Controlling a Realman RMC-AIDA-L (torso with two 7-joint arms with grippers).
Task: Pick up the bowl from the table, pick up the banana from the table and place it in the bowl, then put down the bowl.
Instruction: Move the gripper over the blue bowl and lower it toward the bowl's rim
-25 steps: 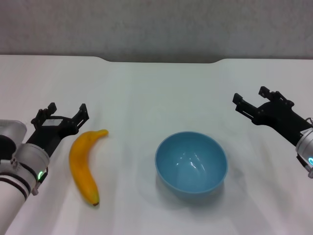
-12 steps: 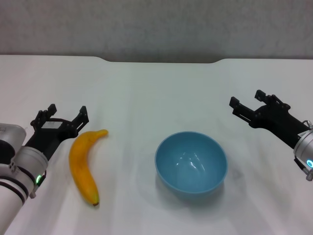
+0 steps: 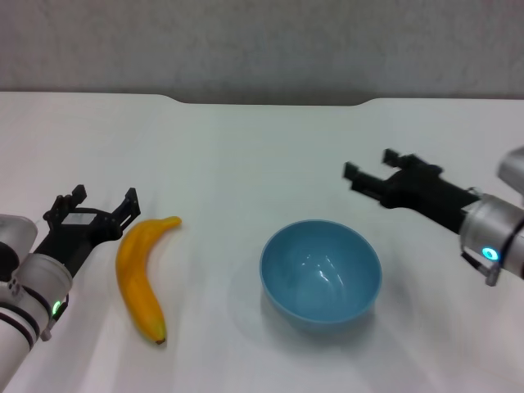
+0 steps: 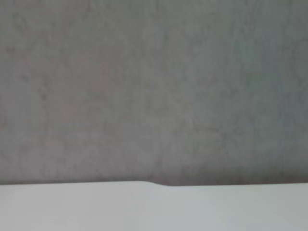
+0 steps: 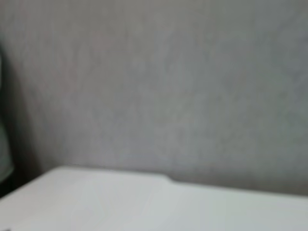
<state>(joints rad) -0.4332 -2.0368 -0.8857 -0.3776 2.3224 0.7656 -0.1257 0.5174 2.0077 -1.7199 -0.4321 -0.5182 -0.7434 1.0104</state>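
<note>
Head view is showing the bowl (image 3: 321,273) sitting near the tabletop's (image 3: 246,155) middle, the banana (image 3: 139,278) lying at its 9 o'clock. The right tool (image 3: 367,172), released, is hovering at the bowl's 1 o'clock; the left tool (image 3: 92,206), released, is waiting beside the banana.

Both wrist views show only blurred grey wall (image 4: 154,86) and white table (image 4: 154,207) edge; neither arm's own fingers appear in them.
</note>
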